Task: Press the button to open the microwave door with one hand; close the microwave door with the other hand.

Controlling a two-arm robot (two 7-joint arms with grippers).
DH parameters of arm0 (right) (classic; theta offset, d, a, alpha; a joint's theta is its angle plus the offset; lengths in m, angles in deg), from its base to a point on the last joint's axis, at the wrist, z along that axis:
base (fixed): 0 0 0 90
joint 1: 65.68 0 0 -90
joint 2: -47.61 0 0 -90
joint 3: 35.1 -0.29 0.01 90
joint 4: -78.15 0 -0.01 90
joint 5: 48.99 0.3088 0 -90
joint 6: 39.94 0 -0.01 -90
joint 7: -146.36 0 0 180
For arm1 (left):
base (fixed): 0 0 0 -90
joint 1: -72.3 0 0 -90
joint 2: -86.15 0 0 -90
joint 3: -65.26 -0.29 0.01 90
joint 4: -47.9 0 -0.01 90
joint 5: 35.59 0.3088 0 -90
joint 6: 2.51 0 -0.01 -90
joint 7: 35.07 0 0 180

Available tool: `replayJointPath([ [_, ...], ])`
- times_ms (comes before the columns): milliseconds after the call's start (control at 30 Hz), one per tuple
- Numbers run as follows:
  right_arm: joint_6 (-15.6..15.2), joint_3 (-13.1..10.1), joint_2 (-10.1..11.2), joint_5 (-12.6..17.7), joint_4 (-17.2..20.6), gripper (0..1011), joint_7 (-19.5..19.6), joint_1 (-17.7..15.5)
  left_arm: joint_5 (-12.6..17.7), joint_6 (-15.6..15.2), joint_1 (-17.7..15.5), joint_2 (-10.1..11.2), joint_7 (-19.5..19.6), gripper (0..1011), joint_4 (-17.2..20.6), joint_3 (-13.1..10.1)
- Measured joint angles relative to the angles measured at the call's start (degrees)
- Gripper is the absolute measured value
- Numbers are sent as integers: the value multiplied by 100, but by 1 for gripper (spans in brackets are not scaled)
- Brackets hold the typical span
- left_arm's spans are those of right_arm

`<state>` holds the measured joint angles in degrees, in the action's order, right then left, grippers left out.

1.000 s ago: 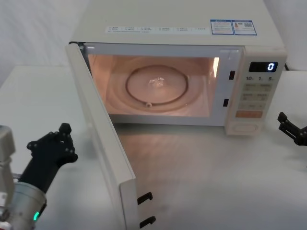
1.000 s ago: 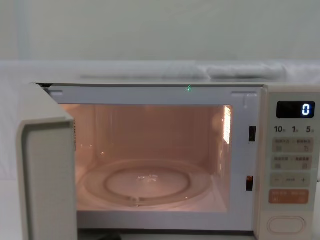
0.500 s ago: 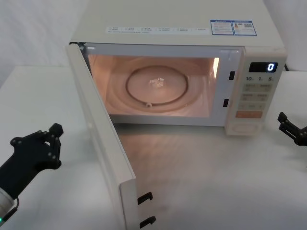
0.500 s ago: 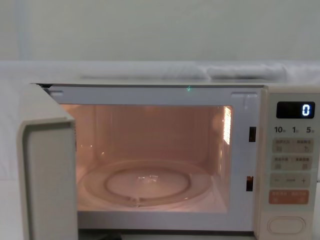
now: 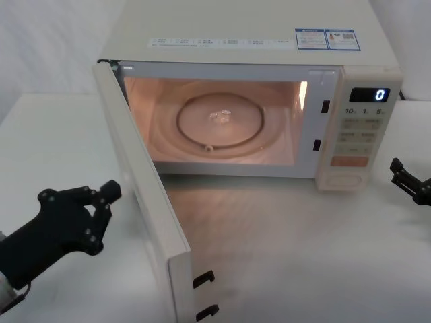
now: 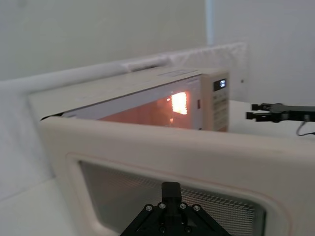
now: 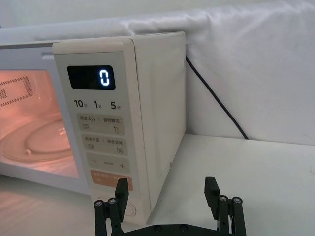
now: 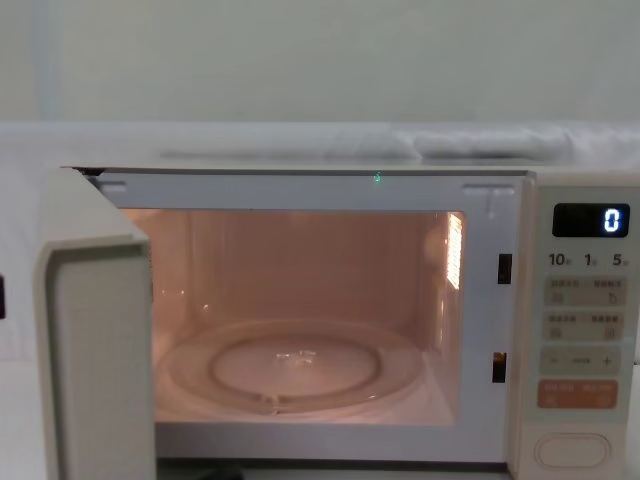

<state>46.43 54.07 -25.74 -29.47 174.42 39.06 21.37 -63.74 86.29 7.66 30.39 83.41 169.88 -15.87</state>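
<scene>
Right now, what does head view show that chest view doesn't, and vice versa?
Head only: the left gripper beside the outer face of the open door, the right gripper right of the panel, the door's two latch hooks, and the microwave's top with its labels. Chest only: the oven from the front, with the back wall of the lit cavity. Both: open door, turntable, display reading 0, orange key, button.

Left gripper (image 5: 101, 202): a second ago it sat left of the open microwave door (image 5: 145, 202), half a second ago farther left and clear of it. Now it has swung right and nearer, fingertips just beside the door's outer face. From the left wrist view the door window (image 6: 167, 206) stands directly ahead of the gripper (image 6: 171, 189).
</scene>
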Motion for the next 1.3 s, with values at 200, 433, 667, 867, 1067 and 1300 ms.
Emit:
replayJointPath([
  [200, 0, 0, 0, 0, 0, 1002, 0, 0, -134, 24, -67, 198, 173, 0, 62, -90],
  [433, 0, 0, 0, 0, 0, 1002, 0, 0, -207, 59, -334, 331, 265, 0, -9, -392],
  [667, 0, 0, 0, 0, 0, 1002, 0, 0, -329, -48, -1002, 428, 431, 0, -286, -970],
  [867, 0, -1, 0, 0, 0, 1002, 0, 0, -380, -178, -1636, 396, 525, 0, -612, -1479],
  [1067, 0, 0, 0, 0, 0, 1002, 0, 0, -236, -338, -2352, 225, 551, 0, -1069, -2099],
  [1300, 0, 0, 0, 0, 0, 1002, 0, 0, 30, -319, -2936, -194, 223, 0, -1602, -2666],
])
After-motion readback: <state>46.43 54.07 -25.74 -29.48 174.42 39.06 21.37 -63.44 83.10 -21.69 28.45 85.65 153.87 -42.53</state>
